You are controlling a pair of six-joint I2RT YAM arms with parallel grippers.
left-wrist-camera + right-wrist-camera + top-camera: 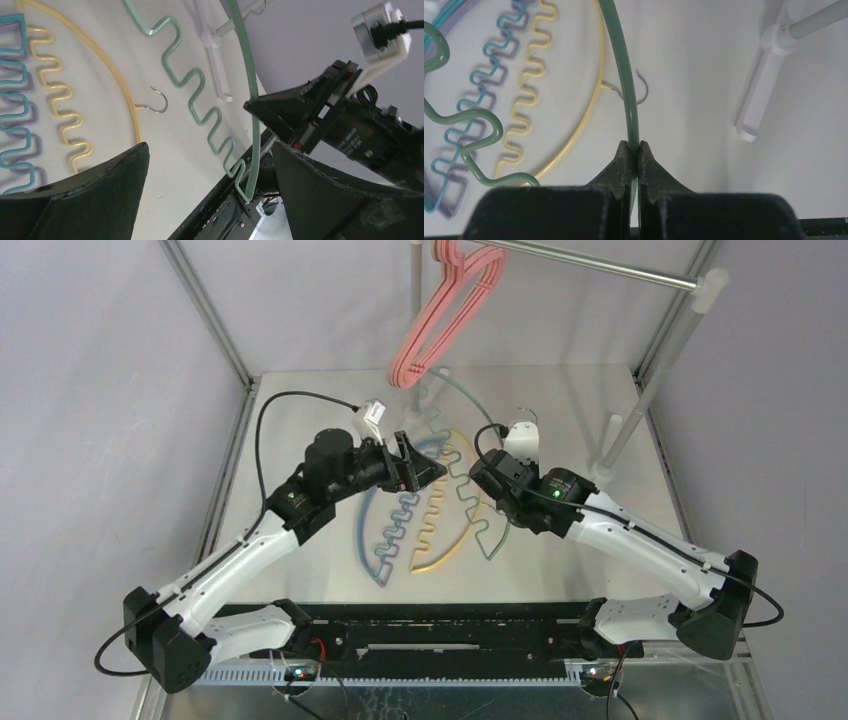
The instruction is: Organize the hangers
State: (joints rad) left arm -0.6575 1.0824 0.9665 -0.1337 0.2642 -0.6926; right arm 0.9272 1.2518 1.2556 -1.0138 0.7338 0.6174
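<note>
The right gripper (pixel 634 147) has its jaws clenched on the thin arc of the green hanger (pixel 621 65), which runs straight away from it above the tabletop (pixel 694 60). The left gripper (pixel 210 145), jaws spread wide, faces that same arc from just beside.

Left arm (pixel 250 545) with jaws wide apart, right arm (pixel 640 535) with jaws pinched together
</note>
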